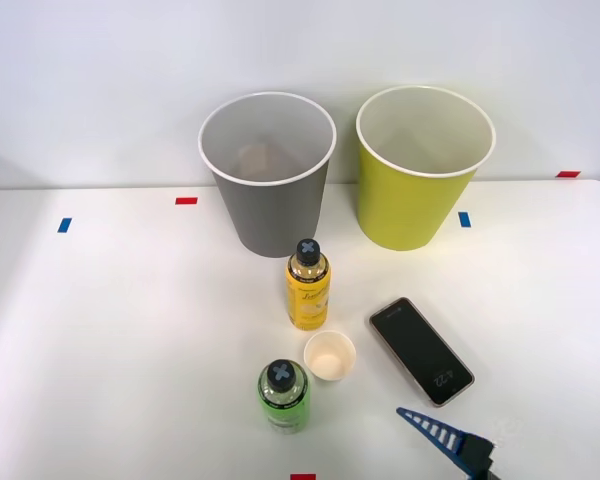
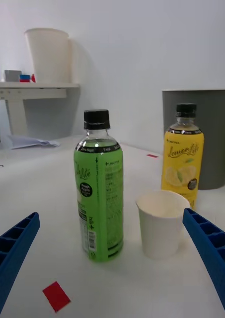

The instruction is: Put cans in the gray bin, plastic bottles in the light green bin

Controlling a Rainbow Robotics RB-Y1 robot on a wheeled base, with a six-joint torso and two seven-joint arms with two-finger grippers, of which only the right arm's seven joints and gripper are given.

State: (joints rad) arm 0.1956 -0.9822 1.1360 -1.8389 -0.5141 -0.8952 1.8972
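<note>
Right gripper (image 2: 112, 263) spread wide, holding nothing, low over the tabletop (image 1: 120, 330). Green-labelled bottle (image 2: 99, 191) upright just ahead between the fingers; paper cup (image 2: 161, 223) beside it; yellow-labelled bottle (image 2: 182, 151) beyond, before the gray bin (image 1: 268, 170).

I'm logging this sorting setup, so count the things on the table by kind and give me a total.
Bins: 2, the gray bin and the light green bin
Plastic bottles: 2, the yellow-labelled bottle and the green-labelled bottle
Paper cup: 1
Phone: 1
Total: 6
</note>
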